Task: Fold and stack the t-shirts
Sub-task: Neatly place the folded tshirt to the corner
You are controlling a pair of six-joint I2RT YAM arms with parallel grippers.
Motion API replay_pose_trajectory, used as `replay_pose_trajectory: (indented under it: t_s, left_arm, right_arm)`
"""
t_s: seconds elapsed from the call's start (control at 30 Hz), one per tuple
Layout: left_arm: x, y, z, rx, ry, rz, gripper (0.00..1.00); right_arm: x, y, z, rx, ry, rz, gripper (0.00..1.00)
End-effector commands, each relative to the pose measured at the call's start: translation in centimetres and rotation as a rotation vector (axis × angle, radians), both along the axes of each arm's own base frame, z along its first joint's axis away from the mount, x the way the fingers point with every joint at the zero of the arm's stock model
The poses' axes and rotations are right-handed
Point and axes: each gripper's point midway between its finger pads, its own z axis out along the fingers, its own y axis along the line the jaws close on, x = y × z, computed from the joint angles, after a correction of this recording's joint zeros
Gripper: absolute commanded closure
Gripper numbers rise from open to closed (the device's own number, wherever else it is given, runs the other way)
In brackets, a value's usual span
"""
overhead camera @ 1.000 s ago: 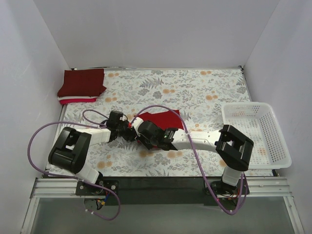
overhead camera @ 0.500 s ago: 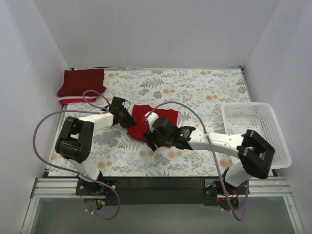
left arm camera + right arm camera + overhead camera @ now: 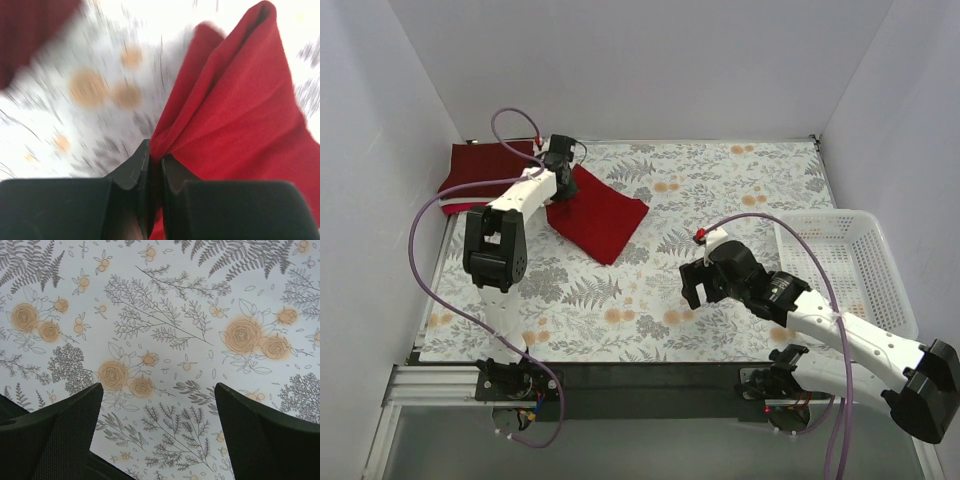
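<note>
Tablecloth (image 3: 100, 90) blurry beside red t-shirt (image 3: 235, 115)

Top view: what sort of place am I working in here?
Most likely a lab test cell set up for laundry folding: bare white walls box in a table with a flowered cover, with a plastic basket at the right and folded shirts stacked in the far left corner.

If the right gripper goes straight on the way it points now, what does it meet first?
The right gripper, jaws open, points down at the flowered tablecloth. It would probably meet that cloth first; nothing else shows in its line, though the depth is unclear.
</note>
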Motion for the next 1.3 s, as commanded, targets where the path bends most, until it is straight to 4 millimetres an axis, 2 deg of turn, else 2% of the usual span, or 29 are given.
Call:
replay_pose_trajectory:
  t_s: [0.0,0.07,0.1,0.17,0.2,0.3,0.33,0.37,0.53,0.57,0.67,0.9,1.07,1.27]
  left_arm:
    - [3.2,3.9,6.2,0.182,-0.085,-0.004,1.0]
    - [4.4,4.6,7.2,0.214,-0.094,-0.037,1.0]
    - [5.6,4.6,9.2,0.209,-0.142,-0.042,1.0]
    - [6.8,5.2,10.0,0.213,-0.159,-0.059,1.0]
    - [7.7,5.3,11.5,0.208,-0.197,-0.063,1.0]
    - [8.8,6.4,11.3,0.216,-0.191,-0.074,1.0]
    - [9.3,7.0,12.1,0.212,-0.206,-0.068,1.0]
    - [9.5,7.2,11.5,0.216,-0.191,-0.084,1.0]
    - [9.8,7.4,12.8,0.186,-0.182,-0.149,1.0]
    - [9.9,7.4,13.8,0.181,-0.204,-0.156,1.0]
    - [9.9,7.7,15.5,0.2,-0.232,-0.189,1.0]
    - [10.3,10.1,18.2,0.282,-0.263,-0.203,1.0]
    - [9.4,11.3,18.4,0.313,-0.226,-0.206,1.0]
    - [9.0,12.3,21.8,0.323,-0.292,-0.2,1.0]
  right_arm:
    - [0.4,-2.1,-0.2,-0.039,-0.01,-0.077,0.02]
    - [0.5,-2.4,-0.5,-0.052,-0.006,-0.085,0.02]
    - [0.5,-2.4,-0.4,-0.051,-0.004,-0.084,0.02]
    - [0.4,-2.0,-0.4,-0.045,0.011,-0.063,0.02]
    - [0.3,-1.9,-0.4,-0.046,0.015,-0.056,0.02]
    - [0.5,-1.8,-0.2,-0.051,0.015,-0.05,0.02]
    - [0.5,-1.8,-0.4,-0.058,0.017,-0.053,0.02]
    - [0.7,-1.8,-0.2,-0.059,0.012,-0.051,0.02]
    - [1.3,-1.9,-0.7,-0.097,0.025,-0.061,0.02]
    - [1.2,-2.0,-0.8,-0.112,0.032,-0.062,0.02]
    - [1.6,-1.8,-0.4,-0.134,0.037,-0.053,0.02]
    - [2.1,-1.7,-0.5,-0.18,0.061,-0.053,0.02]
    - [2.8,-1.4,0.2,-0.19,0.051,-0.056,0.02]
    - [3.2,-1.4,0.2,-0.21,0.046,-0.05,0.02]
